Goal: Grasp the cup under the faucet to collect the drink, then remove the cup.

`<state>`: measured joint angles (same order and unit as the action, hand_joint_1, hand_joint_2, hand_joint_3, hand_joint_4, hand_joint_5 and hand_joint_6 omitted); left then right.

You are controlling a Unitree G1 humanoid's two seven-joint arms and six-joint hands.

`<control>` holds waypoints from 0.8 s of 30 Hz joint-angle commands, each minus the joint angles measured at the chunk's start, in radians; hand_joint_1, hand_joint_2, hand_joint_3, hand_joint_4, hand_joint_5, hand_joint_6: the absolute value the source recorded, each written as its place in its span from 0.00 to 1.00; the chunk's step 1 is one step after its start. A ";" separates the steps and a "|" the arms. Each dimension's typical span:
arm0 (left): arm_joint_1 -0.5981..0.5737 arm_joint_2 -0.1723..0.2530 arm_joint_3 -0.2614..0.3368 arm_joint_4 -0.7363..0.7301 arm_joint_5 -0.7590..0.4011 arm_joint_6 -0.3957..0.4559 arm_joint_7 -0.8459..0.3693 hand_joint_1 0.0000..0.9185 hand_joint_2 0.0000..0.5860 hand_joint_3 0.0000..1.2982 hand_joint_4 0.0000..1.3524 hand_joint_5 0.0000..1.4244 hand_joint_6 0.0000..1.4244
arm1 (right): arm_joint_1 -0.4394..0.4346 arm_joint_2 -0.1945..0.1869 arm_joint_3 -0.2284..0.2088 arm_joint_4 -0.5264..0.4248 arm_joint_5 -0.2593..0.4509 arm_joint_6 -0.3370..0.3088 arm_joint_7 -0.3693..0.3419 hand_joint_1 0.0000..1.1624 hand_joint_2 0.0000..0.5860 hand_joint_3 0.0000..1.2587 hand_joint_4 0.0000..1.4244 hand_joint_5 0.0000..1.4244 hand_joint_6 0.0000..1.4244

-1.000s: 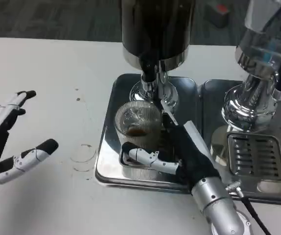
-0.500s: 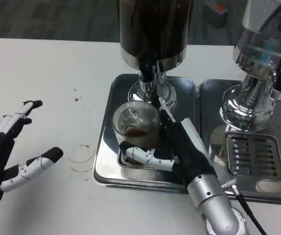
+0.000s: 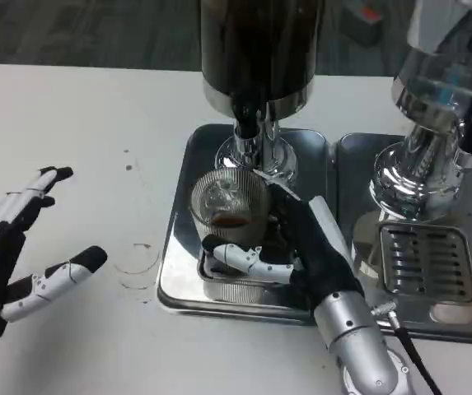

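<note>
A single ribbed clear glass cup (image 3: 229, 207) stands under the black faucet (image 3: 246, 115) of the dark drink dispenser (image 3: 260, 49), on a polished steel drip tray (image 3: 182, 271) with rounded corners. A little brown liquid lies in the cup's bottom, and the glass walls show fine vertical fluting. The right hand (image 3: 301, 247) is closing around the cup: its thumb (image 3: 248, 259) curls round the near side of the glass, while the other fingers, in black and white, reach along the far right side. Its silver forearm (image 3: 355, 346) rises from the lower edge, smooth and cylindrical, with a thin black cable (image 3: 408, 354) beside it.

To the right sits a second steel tray (image 3: 359, 156) carrying a second dispenser (image 3: 441, 123), this one with a clear vessel on a rounded chrome base, and a slotted metal grate (image 3: 421, 259) in front of it.

The left hand (image 3: 13, 247) hovers over the white table (image 3: 71, 115) well to the left of the trays, fingers spread and released, holding nothing. On the table between that hand and the first tray are faint ring marks (image 3: 137, 259) and a few small dark specks.
</note>
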<state>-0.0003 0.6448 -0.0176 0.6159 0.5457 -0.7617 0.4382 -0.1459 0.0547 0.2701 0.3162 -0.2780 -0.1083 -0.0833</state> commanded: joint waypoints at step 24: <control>-0.005 -0.002 -0.004 -0.010 -0.026 0.008 -0.031 0.00 0.21 0.13 0.05 0.19 0.11 | 0.024 0.035 -0.016 0.004 0.014 -0.027 -0.112 0.86 0.41 0.28 0.32 0.35 0.44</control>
<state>-0.0015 0.6448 -0.0175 0.6026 0.5221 -0.7587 0.4176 -0.1370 0.0571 0.2559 0.3184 -0.2744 -0.1215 -0.1826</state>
